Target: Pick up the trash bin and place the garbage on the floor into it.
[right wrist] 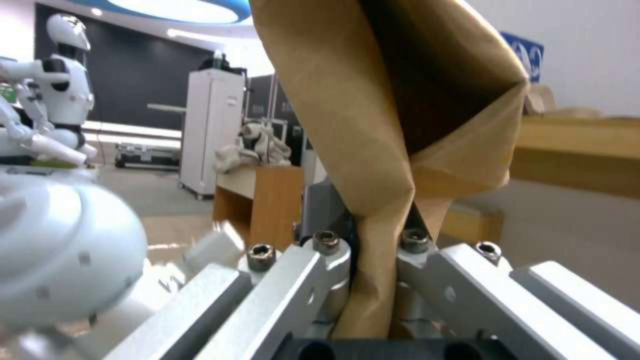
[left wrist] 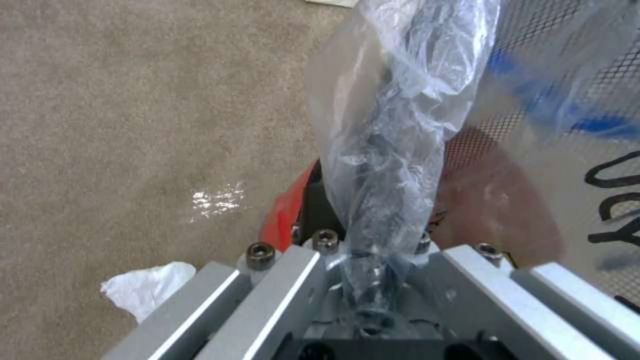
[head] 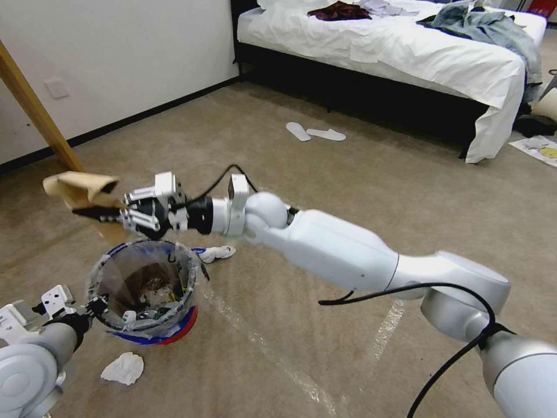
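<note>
The trash bin (head: 145, 290) sits low at my left, red base and blue band under its clear liner, litter already inside. My left gripper (head: 96, 305) is clamped on the bin's bagged rim. Just above and beyond the bin's far rim, my right gripper (head: 119, 212) is pinched tight on the brown paper bag (head: 81, 190), which hangs in the air. On the carpet (head: 348, 191) a crumpled white tissue (head: 123, 368) lies beside the bin, another scrap (head: 217, 253) just behind it.
</note>
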Tool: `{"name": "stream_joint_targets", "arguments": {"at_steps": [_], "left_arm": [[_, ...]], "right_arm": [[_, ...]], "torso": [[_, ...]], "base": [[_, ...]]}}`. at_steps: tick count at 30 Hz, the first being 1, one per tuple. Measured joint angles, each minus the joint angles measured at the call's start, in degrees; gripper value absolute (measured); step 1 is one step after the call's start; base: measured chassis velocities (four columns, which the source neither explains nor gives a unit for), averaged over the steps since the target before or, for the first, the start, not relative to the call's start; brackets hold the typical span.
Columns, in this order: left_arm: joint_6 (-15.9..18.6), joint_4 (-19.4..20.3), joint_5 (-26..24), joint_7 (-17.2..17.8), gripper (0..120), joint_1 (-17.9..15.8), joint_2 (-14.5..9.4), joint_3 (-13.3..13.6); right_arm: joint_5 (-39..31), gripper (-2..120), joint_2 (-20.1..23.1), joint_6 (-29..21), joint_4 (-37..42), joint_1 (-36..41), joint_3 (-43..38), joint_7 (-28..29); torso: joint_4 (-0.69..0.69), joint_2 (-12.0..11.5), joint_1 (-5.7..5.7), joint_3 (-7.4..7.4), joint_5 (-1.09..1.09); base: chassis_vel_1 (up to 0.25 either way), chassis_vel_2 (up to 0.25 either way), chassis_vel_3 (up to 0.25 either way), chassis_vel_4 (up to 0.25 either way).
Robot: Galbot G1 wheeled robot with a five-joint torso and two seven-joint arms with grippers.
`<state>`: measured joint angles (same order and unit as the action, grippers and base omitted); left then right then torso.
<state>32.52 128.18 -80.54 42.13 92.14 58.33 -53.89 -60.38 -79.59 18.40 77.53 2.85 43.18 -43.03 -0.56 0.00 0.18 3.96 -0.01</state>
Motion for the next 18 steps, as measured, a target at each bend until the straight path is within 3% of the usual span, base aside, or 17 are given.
{"name": "stream_joint_targets", "arguments": {"at_steps": [18], "left_arm": [[-0.1,0.6,-1.1,0.6,1,-0.1,-0.1,-0.2]], "right_arm": [[2.5,1,0.0,1.2,-3.8,3.6,1.0,-1.5]], "torso": [[0.0,0.0,0.0,0.01,0.0]], "base": [[0.0,0.0,0.0,0.0]]}}
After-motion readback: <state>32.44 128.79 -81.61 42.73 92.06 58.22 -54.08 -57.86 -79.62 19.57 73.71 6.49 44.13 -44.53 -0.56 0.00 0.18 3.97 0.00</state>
